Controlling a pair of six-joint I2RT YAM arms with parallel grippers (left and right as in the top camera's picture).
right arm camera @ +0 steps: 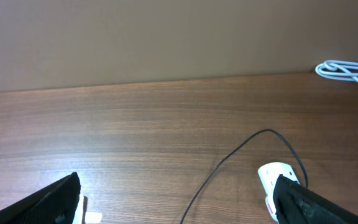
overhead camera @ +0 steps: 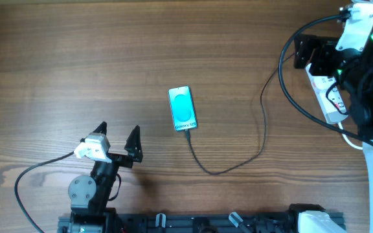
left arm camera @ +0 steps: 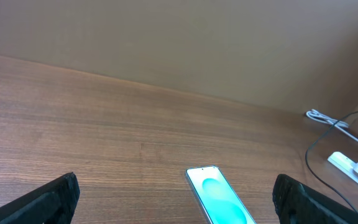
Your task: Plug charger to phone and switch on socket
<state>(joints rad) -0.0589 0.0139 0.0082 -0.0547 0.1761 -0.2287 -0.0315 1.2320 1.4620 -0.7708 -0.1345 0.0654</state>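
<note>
The phone (overhead camera: 182,108) lies flat mid-table with its teal screen up; it also shows in the left wrist view (left arm camera: 219,196). The thin black charger cable (overhead camera: 262,123) runs from the phone's near edge in a loop to the right, up to the white socket (overhead camera: 326,97). My right gripper (overhead camera: 311,57) is open and empty above the socket's far end; in the right wrist view (right arm camera: 185,205) the socket (right arm camera: 278,176) sits by its right finger, with the cable (right arm camera: 241,155) between the fingers. My left gripper (overhead camera: 118,137) is open and empty, near-left of the phone.
The socket's thick white cord (right arm camera: 347,68) lies coiled at the table's far right; it also shows in the left wrist view (left arm camera: 328,119). A plain wall backs the table. The arm bases stand at the near edge.
</note>
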